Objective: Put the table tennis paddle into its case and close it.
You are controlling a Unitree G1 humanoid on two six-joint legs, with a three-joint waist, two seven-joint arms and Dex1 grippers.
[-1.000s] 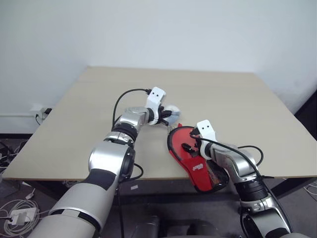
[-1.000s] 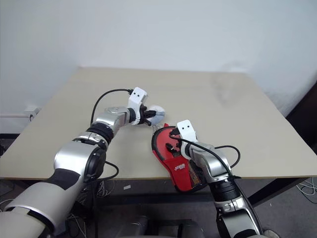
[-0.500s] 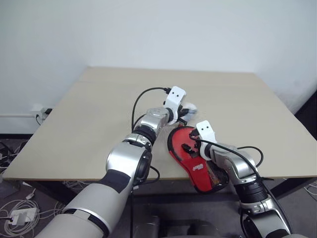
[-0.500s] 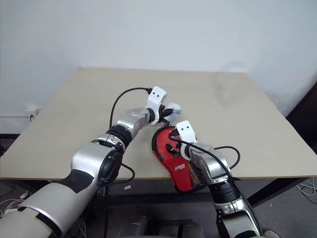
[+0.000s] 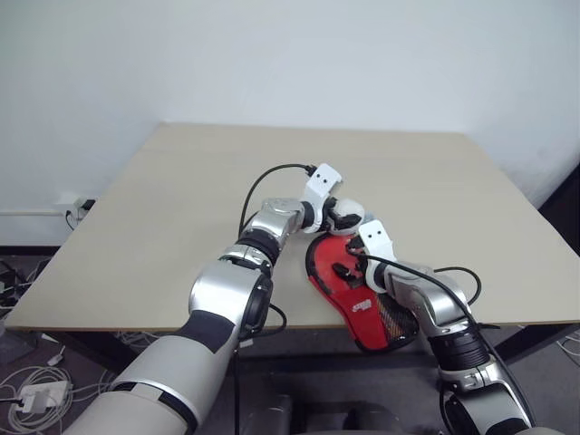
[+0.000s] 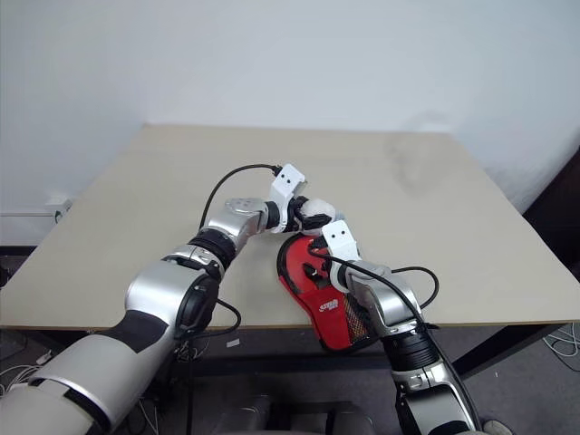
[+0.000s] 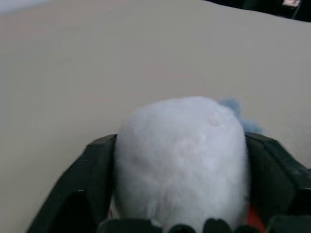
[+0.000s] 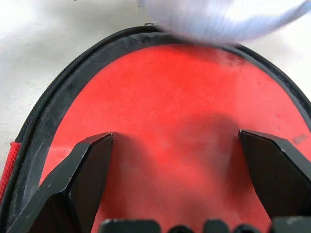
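The case (image 5: 362,304), red with black zip edging, a white logo and a black mesh patch, lies at the table's front edge and partly overhangs it. Inside its rim is a smooth red surface (image 8: 170,107); I cannot tell whether that is the table tennis paddle's face or lining, and no handle shows. My right gripper (image 8: 175,138) hovers open just above this red surface. My left gripper (image 5: 333,216) is at the case's far end, fingers spread wide, with a grey-white soft lump (image 7: 180,141) sitting between them.
The beige table (image 5: 181,199) stretches bare to the left and behind the case. A white wall stands behind it. Cables and a power strip (image 5: 36,391) lie on the floor at the left.
My left arm carried the soft lump rightward to the case's far end, and its fingers have spread apart. The right arm and the case stayed put.
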